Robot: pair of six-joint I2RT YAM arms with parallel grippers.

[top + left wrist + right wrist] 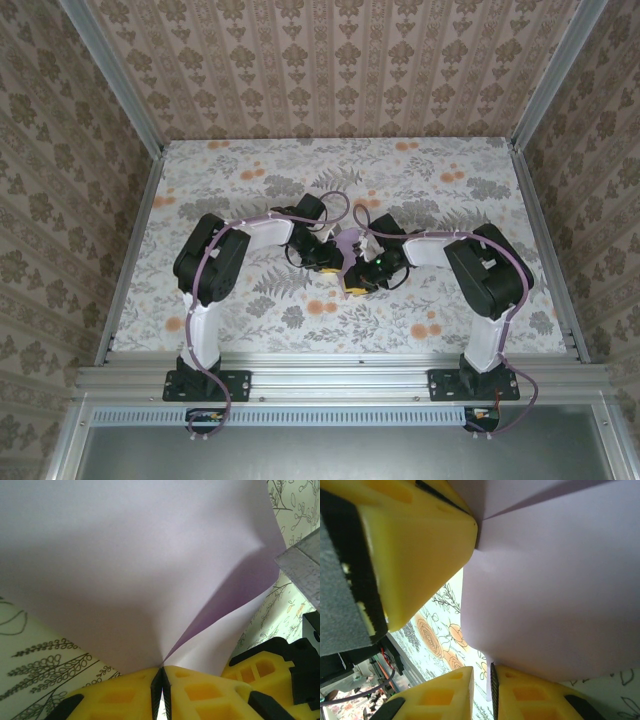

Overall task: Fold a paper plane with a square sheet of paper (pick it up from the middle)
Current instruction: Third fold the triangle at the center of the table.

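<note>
Top view: wrists cover most of the square sheet of paper (350,243); outline and long axis can't be read. Sheet is held off the floral table (450,200), mid-workspace, btw. both arms. In left wrist view a fold ridge runs up-right from the left gripper (161,680), whose fingers are pressed together on the sheet. Right gripper (481,686): near-closed, at the sheet edge. Left gripper's finger (420,545) blocks upper-left of right wrist view.

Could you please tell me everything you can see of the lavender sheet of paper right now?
The lavender sheet is thin, plain, matte paper, held above the middle of the floral table. It is bent, not flat: a sharp fold line runs out from where the left gripper pinches it, with one flap in shadow. The right gripper is at another edge.
</note>
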